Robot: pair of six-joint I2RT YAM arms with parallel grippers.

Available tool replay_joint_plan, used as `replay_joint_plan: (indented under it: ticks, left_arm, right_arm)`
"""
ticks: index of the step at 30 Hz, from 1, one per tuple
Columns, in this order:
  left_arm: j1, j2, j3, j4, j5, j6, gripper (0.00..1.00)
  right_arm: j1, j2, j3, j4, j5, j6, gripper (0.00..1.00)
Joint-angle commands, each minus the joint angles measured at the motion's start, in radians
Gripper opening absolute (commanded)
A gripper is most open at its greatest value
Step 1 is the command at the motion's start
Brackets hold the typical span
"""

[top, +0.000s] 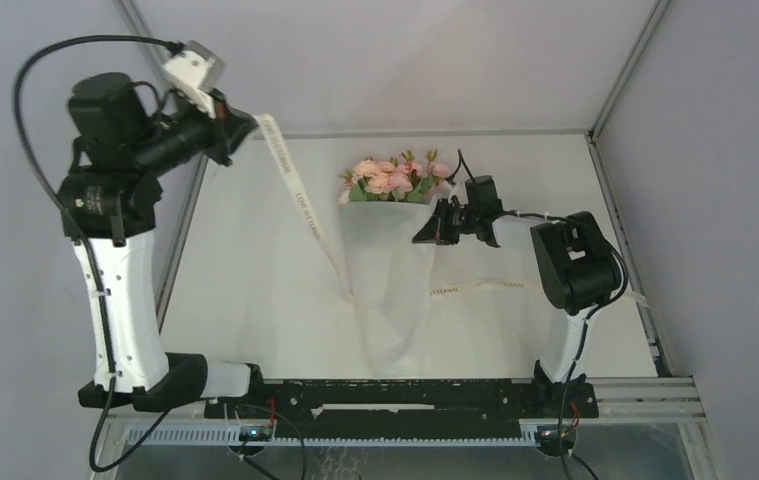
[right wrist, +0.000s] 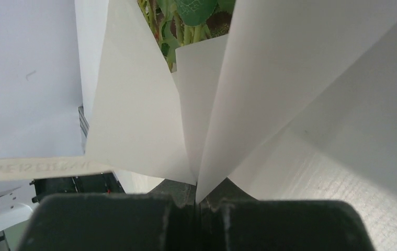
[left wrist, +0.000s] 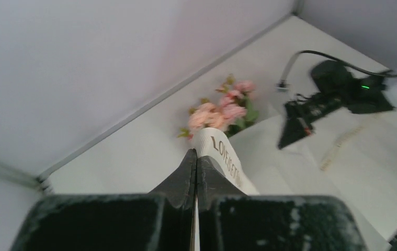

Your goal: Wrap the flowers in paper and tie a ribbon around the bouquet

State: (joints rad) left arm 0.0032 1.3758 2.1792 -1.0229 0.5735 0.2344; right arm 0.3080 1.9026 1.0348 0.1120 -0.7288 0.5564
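bouquet [top: 391, 250]: flowers [top: 395, 178] lie on table [top: 245, 300] inside a cone of paper [top: 390, 310]; wrapping looks largely done. ribbon [top: 300, 205]: not yet tied, one end raised, clamped in left gripper [top: 247, 127]. right gripper [top: 423, 237]: pinched on the paper's edge.

The left arm [top: 120, 290] and right arm [top: 570, 265] are clad in white shells, with black joint housings. A white camera [top: 193, 70] is mounted at the left wrist, fed by a looped black cable [top: 16, 95]. The left gripper [left wrist: 195, 157] and right gripper [right wrist: 196, 188] are black, their jaws scuffed and speckled.
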Motion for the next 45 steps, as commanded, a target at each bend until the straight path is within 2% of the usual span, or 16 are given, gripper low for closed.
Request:
replay_joint_plan:
  ticks: [1,4,8,14,21,24,28,33,34,35,37,38,40,41,43,45]
  left_arm:
    - [-0.24,0.015,-0.209,0.046,-0.053,-0.007,0.0]
    - [-0.403,0.077,-0.446,0.158,-0.05,-0.029,0.0]
    - [-0.549,0.273,-0.575,0.239,-0.054,-0.032,0.0]
    - [-0.625,0.55,-0.611,0.329,-0.036,-0.098,0.0]
    - [-0.667,0.689,-0.674,0.384,-0.061,-0.141,0.0]
    - [-0.667,0.693,-0.706,0.409,-0.067,-0.145,0.0]
    - [-0.667,0.677,-0.744,0.441,-0.052,-0.155,0.0]
    - [-0.666,0.661,-0.755,0.447,-0.026,-0.154,0.0]
    - [-0.667,0.657,-0.758,0.446,-0.028,-0.151,0.0]
    - [-0.667,0.652,-0.761,0.444,-0.029,-0.148,0.0]
    - [-0.667,0.644,-0.766,0.444,-0.028,-0.145,0.0]
    - [-0.667,0.64,-0.766,0.445,-0.024,-0.146,0.0]
    - [-0.668,0.636,-0.766,0.446,-0.019,-0.149,0.0]
    - [-0.668,0.634,-0.766,0.447,-0.02,-0.152,0.0]
    - [-0.669,0.633,-0.767,0.449,-0.019,-0.155,0.0]
    - [-0.668,0.628,-0.768,0.449,-0.019,-0.155,0.0]
  right_arm:
    - [0.024,0.023,0.024,0.067,0.014,0.032,0.0]
    - [0.03,0.026,0.024,0.054,0.029,0.036,0.0]
    - [0.03,0.007,0.023,0.007,0.071,0.028,0.06]
    - [0.026,-0.041,0.023,-0.055,0.139,0.041,0.25]
    - [-0.017,-0.185,0.022,-0.205,0.29,0.098,0.43]
    - [-0.05,-0.315,0.017,-0.384,0.505,0.069,0.48]
    - [-0.047,-0.533,-0.038,-0.615,0.979,-0.004,0.55]
    - [-0.024,-0.666,-0.062,-0.872,1.437,-0.002,0.6]
    - [-0.025,-0.692,-0.063,-0.913,1.516,0.039,0.71]
    - [-0.041,-0.723,-0.064,-0.945,1.577,0.102,0.93]
    - [-0.115,-0.799,-0.07,-0.983,1.519,0.279,0.99]
    - [-0.173,-0.846,-0.093,-0.956,1.376,0.34,1.0]
    - [-0.278,-0.935,-0.208,-0.709,0.971,0.321,1.0]
    - [-0.279,-0.965,-0.266,-0.631,0.846,0.364,0.99]
    - [-0.185,-0.967,-0.315,-0.659,0.918,0.522,0.92]
    - [-0.073,-0.926,-0.313,-0.763,1.002,0.652,0.93]
